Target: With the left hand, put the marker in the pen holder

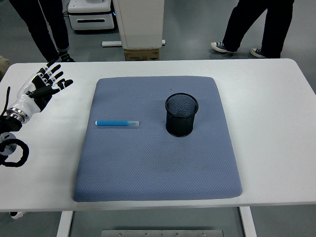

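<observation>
1. Far left of the frame, over bare white table (276,98): left hand (43,88), fingers (58,78) spread and released, holding nothing, a black cable (12,153) looped below it near the left edge.
2. Left of centre: blue marker (117,123), lying flat and level on the grey-blue mat (158,168), close to the mat's left border, well apart from the hand.
3. Between hand and marker: only bare table and the mat's edge, nothing blocking the way.
4. Just right of centre: black mesh pen holder (181,114), upright on the mat, mouth open upward, apart from the marker with clear mat between them.
5. Upper left: dark trouser legs of a person (42,24) behind the table.
6. Top centre: white cabinet base (140,22) with a cardboard box (141,54) at its foot.
7. Upper right: legs and sneakers of another person (256,24).
</observation>
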Available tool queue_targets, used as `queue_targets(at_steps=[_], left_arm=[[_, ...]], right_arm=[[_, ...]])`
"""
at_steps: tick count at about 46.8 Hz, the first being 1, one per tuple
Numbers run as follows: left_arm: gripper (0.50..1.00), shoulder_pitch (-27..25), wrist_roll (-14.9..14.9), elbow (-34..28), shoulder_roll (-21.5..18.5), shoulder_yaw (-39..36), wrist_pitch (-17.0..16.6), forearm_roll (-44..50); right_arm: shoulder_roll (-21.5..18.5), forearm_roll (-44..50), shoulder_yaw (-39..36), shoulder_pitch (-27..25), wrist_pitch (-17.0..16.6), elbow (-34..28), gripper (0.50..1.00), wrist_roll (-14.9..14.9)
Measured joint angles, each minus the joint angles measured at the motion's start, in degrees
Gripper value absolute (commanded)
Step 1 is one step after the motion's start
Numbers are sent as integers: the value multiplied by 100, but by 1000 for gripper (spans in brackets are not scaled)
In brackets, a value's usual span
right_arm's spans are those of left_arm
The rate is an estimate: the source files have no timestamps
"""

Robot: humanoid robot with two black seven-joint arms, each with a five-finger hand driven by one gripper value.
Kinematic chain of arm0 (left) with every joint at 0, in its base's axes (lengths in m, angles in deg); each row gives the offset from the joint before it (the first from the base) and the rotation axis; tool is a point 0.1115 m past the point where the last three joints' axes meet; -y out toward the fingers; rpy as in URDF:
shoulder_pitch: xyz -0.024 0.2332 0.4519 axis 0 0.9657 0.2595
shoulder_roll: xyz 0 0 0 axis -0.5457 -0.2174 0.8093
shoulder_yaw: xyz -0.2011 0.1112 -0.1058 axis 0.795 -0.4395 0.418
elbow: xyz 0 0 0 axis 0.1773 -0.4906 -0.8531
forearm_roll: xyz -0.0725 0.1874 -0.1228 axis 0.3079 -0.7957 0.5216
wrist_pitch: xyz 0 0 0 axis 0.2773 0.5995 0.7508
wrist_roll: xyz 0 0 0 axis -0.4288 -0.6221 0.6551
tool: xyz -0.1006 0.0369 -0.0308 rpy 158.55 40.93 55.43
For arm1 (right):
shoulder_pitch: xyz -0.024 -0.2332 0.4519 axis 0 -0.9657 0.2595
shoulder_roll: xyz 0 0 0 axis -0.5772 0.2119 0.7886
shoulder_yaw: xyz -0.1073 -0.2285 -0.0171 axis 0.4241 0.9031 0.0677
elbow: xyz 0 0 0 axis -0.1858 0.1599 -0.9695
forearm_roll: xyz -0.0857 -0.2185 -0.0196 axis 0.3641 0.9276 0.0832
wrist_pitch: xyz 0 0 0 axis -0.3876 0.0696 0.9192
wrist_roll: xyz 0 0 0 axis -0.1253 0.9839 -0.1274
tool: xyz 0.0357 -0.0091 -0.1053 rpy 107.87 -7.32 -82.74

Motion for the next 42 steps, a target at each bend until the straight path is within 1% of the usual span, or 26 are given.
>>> queue_targets(at_steps=[12,19,27,33,39,42], left_arm=[[1000,33,0,0,-22,0,2,34],[1000,-24,-1,0,-196,-12,-10,9],[1000,-111,-1,-8,-253,-17,-32,-48],[1000,-117,-6,-4,-456,-25,-41,-56],[1000,-178,-6,-2,-470,-40,-56,-80],[1000,-317,-9,-1,-465,-63,-56,-214]], right_arm=[[0,0,0,0,0,0,1000,0],[0,0,0,1,0,0,1000,0],[0,0,0,0,0,0,1000,0],[0,0,0,2,0,0,1000,0],[0,0,0,0,0,0,1000,0],[0,0,0,0,0,0,1000,0]])
